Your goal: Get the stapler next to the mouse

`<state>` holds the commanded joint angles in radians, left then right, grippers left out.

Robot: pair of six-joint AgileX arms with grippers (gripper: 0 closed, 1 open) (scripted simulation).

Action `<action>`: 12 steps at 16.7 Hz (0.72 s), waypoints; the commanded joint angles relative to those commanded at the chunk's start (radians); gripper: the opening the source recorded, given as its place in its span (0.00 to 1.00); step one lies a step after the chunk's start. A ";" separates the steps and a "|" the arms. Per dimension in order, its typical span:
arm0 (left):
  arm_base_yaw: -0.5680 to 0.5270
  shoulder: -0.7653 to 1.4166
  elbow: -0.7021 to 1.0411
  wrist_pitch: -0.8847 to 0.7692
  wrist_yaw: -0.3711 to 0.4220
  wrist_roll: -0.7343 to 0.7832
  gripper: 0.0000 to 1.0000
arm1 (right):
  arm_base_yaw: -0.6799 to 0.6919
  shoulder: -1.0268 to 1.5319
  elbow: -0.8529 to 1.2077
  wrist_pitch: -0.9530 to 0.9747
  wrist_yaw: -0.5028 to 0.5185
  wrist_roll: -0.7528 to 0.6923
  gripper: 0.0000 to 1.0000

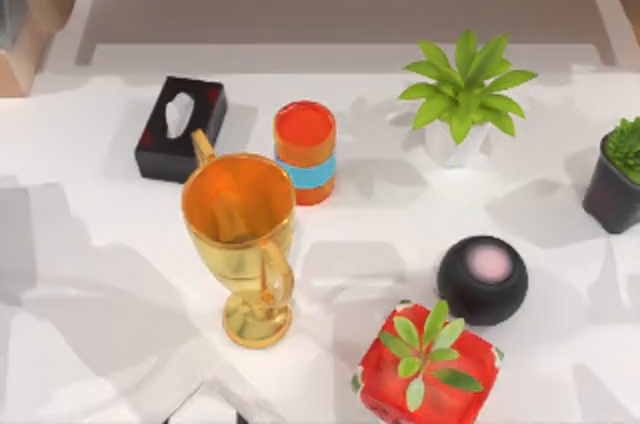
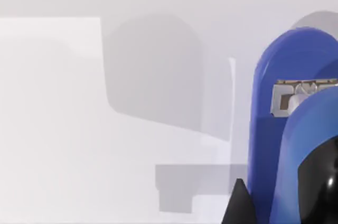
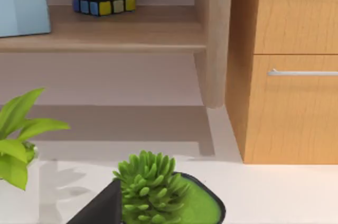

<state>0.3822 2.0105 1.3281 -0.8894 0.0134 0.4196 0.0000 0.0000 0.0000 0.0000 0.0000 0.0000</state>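
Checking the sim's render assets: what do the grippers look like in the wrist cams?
Left gripper: glossy black fingers, one tapering to a point, beside the blue stapler. Right gripper: a matte dark-grey angular wedge. No cables or markings visible.

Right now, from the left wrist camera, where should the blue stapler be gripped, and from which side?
Grip the stapler across its narrow width, mid-body, behind the metal plate: its long blue sides look flat and parallel. The left gripper is beside it, so probably close in straight from there. The right gripper idles by the succulent.
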 joint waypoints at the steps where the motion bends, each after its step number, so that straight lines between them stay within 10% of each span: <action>1: 0.000 0.000 0.000 0.000 0.000 0.000 0.00 | 0.000 0.000 0.000 0.000 0.000 0.000 1.00; 4: 0.000 0.000 0.000 0.000 0.000 0.000 0.00 | 0.000 0.000 0.000 0.000 0.000 0.000 1.00; 12: 0.000 0.000 0.000 0.000 0.000 0.000 0.60 | 0.000 0.000 0.000 0.000 0.000 0.000 1.00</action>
<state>0.3822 2.0105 1.3281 -0.8894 0.0134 0.4196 0.0000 0.0000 0.0000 0.0000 0.0000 0.0000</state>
